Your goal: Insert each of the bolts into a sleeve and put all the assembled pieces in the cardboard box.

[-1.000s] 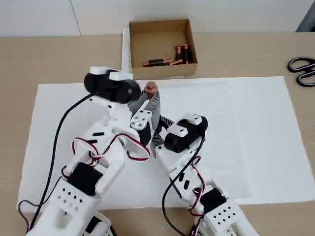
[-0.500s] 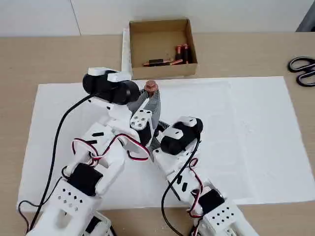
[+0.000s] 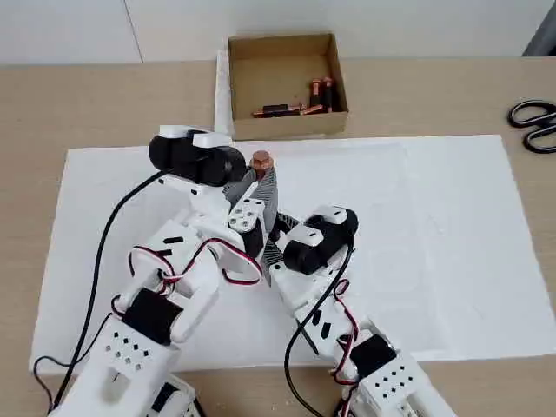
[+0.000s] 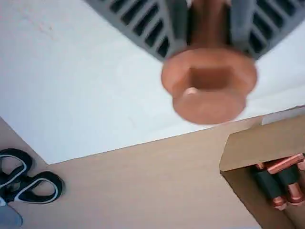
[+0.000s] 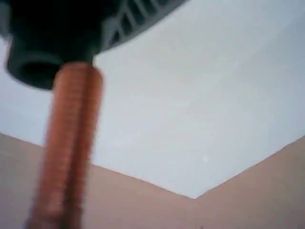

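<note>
**Copper bolt being lined up with a black sleeve; finished pieces in the box**
The bolt (image 4: 208,86), copper with a flanged head and a hexagonal recess, is clamped by its shank in the left end effector (image 4: 208,21). Its threaded end sits beside the mouth of the black sleeve (image 5: 43,52). The open cardboard box (image 3: 261,78) on the tabletop (image 3: 104,95) holds several assembled pieces (image 3: 317,92) near its right wall.

Soft, even light falls from above on the table (image 3: 87,95) and the white sheet (image 3: 452,243), which is bright (almost washed out). The arms cast faint shadows beneath them. The box (image 3: 287,128) holds shade inside; the bolt (image 4: 209,83) bears a small glint on its head.
</note>
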Controlling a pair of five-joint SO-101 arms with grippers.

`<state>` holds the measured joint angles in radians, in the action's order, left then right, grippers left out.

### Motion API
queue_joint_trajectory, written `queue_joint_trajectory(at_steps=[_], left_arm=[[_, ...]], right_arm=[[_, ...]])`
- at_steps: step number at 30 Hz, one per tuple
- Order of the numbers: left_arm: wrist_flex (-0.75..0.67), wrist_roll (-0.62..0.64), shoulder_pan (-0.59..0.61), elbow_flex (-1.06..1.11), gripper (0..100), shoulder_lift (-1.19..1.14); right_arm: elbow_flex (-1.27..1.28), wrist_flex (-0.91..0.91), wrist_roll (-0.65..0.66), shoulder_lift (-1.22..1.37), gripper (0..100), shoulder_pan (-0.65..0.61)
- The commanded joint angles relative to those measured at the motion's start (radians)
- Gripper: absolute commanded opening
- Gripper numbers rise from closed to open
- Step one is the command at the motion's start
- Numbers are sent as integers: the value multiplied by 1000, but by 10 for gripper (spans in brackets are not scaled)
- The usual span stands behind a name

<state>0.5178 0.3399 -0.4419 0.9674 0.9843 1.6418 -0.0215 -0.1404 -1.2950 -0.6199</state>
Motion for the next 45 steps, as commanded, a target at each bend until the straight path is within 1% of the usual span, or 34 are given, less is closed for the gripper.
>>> queue_joint_trajectory(at_steps=[1,4,9,45], left_arm=[[-49,-8,6,-4,5,32],[-83,-8,26,15,5,32],[-135,-8,26,61,5,32],[-138,-3,18,56,5,34]], right_arm=[[-6,-27,-2,-19,4,-5],[-6,-27,-2,-19,4,-5],[-6,-27,-2,-19,4,-5],[-8,-19,-2,-19,4,-7]])
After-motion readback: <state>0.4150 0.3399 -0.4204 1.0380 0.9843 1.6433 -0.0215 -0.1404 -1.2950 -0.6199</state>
